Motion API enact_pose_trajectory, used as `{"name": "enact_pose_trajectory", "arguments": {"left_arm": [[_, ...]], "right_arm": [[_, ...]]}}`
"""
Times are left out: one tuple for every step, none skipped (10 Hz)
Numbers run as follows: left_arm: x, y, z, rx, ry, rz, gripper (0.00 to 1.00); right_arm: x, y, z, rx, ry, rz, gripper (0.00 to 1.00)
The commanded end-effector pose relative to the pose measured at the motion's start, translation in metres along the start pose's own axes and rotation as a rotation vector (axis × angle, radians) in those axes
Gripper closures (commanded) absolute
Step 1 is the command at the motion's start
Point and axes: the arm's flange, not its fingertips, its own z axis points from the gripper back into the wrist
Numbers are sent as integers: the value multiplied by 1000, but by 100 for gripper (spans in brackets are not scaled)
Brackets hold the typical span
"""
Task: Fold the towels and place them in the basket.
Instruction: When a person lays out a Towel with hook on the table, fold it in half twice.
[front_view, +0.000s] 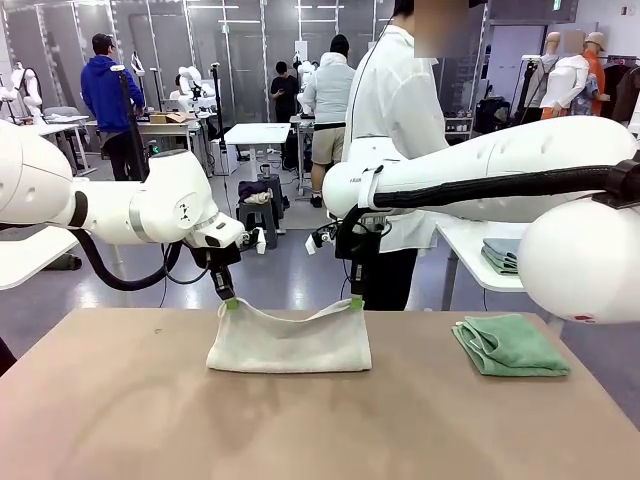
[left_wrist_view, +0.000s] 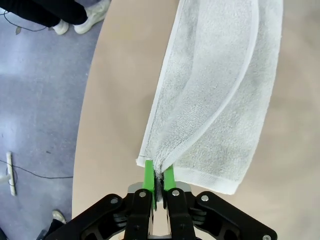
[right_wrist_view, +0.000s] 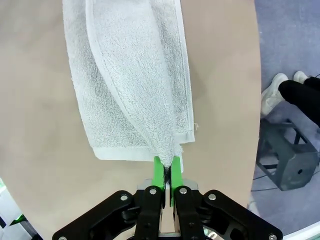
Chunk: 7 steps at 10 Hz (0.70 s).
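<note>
While both arms reach in over the table (front_view: 120, 400), you can count two towels on it and two grippers, both working on the same one. The cream towel (front_view: 290, 345) lies near the middle of the table, towards its far edge. Its lower part rests on the tabletop, and its upper edge is raised and sags between two lifted corners. The left gripper (front_view: 229, 299) has its green pads pressed together on the towel's upper left corner. In the left wrist view you see the terry bunched into a narrow pinch between the two fingers (left_wrist_view: 148, 175), with the rest of the cloth running away over the table, folded over on itself. The right gripper (front_view: 356, 298) pinches the opposite upper corner the same way, jaws tight on the fabric, as the right wrist view shows. The sea-green towel (front_view: 510, 345) lies by itself well to the right of the cream one, folded into a flat bundle on the tabletop and touched by neither gripper. One person (front_view: 395, 110) in a long white coat stands at the far side, just behind the right arm.
</note>
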Motion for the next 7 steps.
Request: {"name": "enact_pose_trajectory", "arguments": {"left_arm": [[-2,0,1,-11,17,-2,92],[0,0,0,0,0,0,92],[-1,7,-4,-20,-9,20,92],[-1,12,-8,-18,-5,34,92],[-2,15,-12,-17,-1,48,92],[-4,18,-16,-16,-2,62,92],[-6,22,-21,-18,-1,68,92]], "right_arm": [[-1,0,1,5,4,10,94],[0,0,0,0,0,0,94],[-5,-9,-9,24,-9,-21,94],[-7,-14,-17,19,-14,-21,94],[-6,-16,-23,21,-15,-21,94],[-6,-18,-28,12,-12,-22,94],[-6,-22,-32,10,-11,-21,94]]}}
